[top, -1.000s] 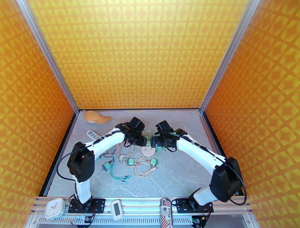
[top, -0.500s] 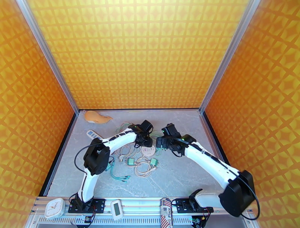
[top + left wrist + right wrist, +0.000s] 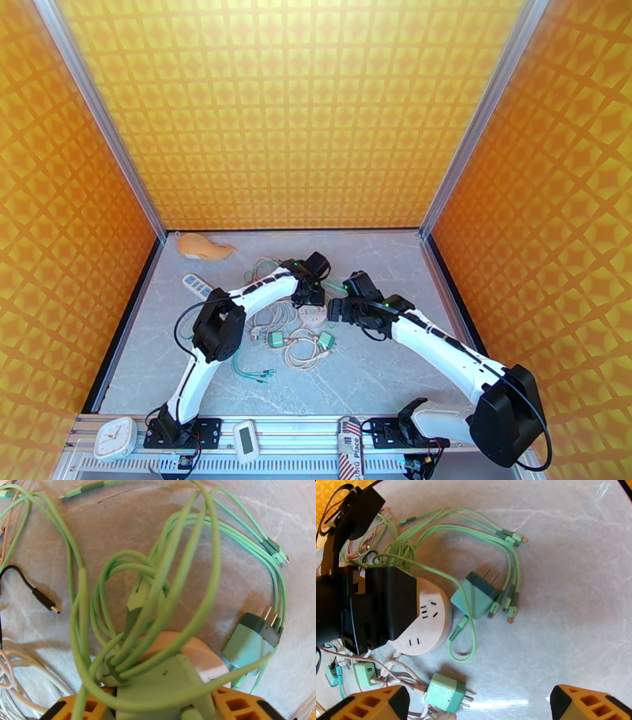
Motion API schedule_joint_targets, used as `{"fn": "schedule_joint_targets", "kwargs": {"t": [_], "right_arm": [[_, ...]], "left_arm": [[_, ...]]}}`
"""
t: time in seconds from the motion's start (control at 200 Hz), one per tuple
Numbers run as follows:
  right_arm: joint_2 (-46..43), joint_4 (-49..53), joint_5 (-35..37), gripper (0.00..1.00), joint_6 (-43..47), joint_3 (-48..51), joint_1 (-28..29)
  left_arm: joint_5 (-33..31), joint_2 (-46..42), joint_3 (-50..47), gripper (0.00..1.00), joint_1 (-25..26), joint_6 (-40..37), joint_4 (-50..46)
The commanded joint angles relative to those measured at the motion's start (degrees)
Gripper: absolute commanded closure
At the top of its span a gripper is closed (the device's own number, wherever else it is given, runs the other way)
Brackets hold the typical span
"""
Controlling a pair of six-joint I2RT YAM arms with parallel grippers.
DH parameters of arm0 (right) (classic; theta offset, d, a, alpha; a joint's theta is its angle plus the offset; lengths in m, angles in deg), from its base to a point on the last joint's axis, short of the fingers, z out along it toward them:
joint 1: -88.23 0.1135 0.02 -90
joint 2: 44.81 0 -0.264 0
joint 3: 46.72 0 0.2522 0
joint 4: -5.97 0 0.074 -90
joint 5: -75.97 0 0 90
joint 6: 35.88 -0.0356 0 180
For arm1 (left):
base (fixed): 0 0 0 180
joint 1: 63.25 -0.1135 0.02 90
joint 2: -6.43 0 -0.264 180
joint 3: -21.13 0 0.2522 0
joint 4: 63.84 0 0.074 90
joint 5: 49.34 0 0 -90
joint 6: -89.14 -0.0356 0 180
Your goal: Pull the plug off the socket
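A round white socket (image 3: 314, 317) lies mid-table among cables. In the left wrist view a mint-green plug (image 3: 158, 685) stands on the socket (image 3: 199, 657), wrapped in loops of green cable (image 3: 166, 582). My left gripper (image 3: 166, 707) is shut on that plug, its orange fingers (image 3: 241, 705) pressed against both sides. From the right wrist view the left gripper's black body (image 3: 375, 606) covers the socket's (image 3: 430, 618) left half. My right gripper (image 3: 478, 701) hangs open just right of the socket, holding nothing. In the top view the left gripper (image 3: 310, 294) and right gripper (image 3: 338, 309) flank the socket.
A loose green adapter (image 3: 476, 596) lies prongs-up beside the socket, and another (image 3: 444, 693) sits nearer my right fingers. White cables (image 3: 272, 316) tangle left of the socket. A power strip and a tan object (image 3: 204, 247) lie at the back left.
My left arm has stretched rightward and its gripper has come down over the socket. The right gripper has shifted slightly nearer and lower, staying just right of the socket.
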Motion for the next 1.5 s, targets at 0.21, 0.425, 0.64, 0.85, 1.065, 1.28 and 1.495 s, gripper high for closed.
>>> {"fn": "schedule_joint_targets", "kwargs": {"t": [0.21,0.425,0.64,0.85,1.065,1.28,1.495], "right_arm": [[-1.3,-2.64,-2.78,0.01,-0.79,0.61,-0.34],[-1.74,-2.93,-3.16,0.02,-0.86,1.01,-0.34],[0.62,-8.54,-11.42,0.19,-2.22,2.4,-0.9],[6.82,-17.91,-22.27,0.53,-5.62,4.52,-2.85],[13.48,-25.71,-28.14,0.56,-9.03,5.86,-5.31],[19.38,-31.56,-31.36,0.57,-11.34,6.47,-7.39],[25.39,-33.79,-34.94,0.61,-10.97,4.07,-8.05]], "left_arm": [[-3.71,4.23,6.4,0.38,-0.23,2.09,-3.12],[-4.12,4.1,6.05,0.51,-0.31,2.07,-4.19],[-5.27,0.62,1.99,0.62,-0.46,0.86,-4.17],[-5.56,-1.3,0.04,0.62,-0.41,-0.63,-4.28],[-5.62,-1.76,-1.2,0.63,-0.4,-1.25,-4.63],[-5.58,-1.74,-1.22,0.63,-0.31,-1.02,-4.78],[-5.58,-1.67,-1.22,0.64,-0.31,-0.98,-5.07]]}}
